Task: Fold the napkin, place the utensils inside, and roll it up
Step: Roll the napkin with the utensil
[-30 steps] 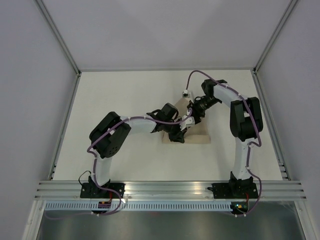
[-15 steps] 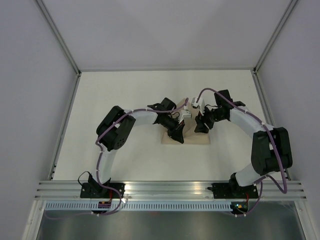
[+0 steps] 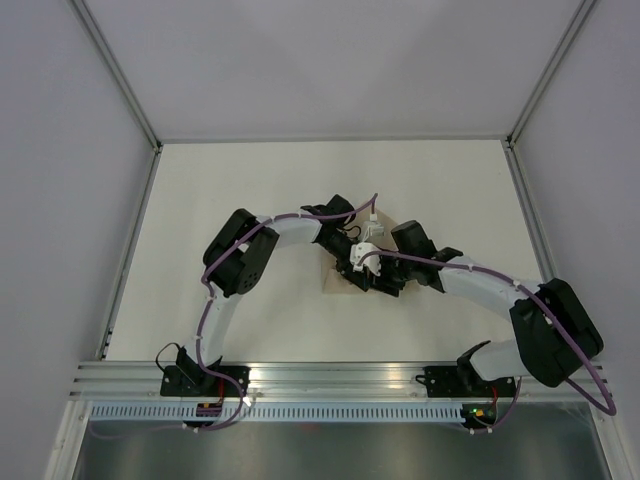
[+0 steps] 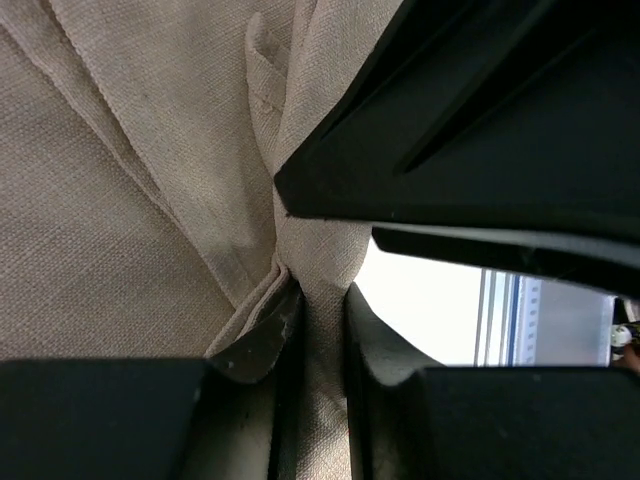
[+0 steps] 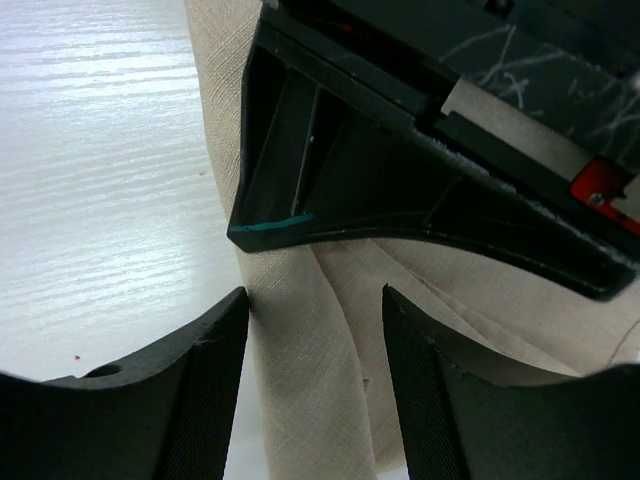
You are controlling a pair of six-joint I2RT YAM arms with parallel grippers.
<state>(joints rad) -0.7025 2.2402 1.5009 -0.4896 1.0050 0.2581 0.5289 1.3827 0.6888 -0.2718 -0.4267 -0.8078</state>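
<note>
The tan napkin (image 3: pixel 331 282) lies bunched at mid-table, mostly covered by both grippers. My left gripper (image 3: pixel 352 272) is shut on a raised fold of the napkin (image 4: pixel 318 330), with cloth pinched between its fingers (image 4: pixel 262 340). My right gripper (image 3: pixel 380 279) sits close against it, low over the cloth. Its jaws (image 5: pixel 315 300) stand open on either side of a long rolled edge of the napkin (image 5: pixel 310 380), not squeezing it. The left gripper's black body (image 5: pixel 400 150) fills the top of the right wrist view. The utensils are hidden.
The white table (image 3: pixel 230 190) is bordered by grey walls and a metal rail (image 3: pixel 340 375) at the near edge. Both arms' purple cables (image 3: pixel 300 216) arch over the work area.
The right arm has swung from the far right of the napkin round to its near right and moved in beside the left gripper. The left gripper stays clamped on the cloth.
</note>
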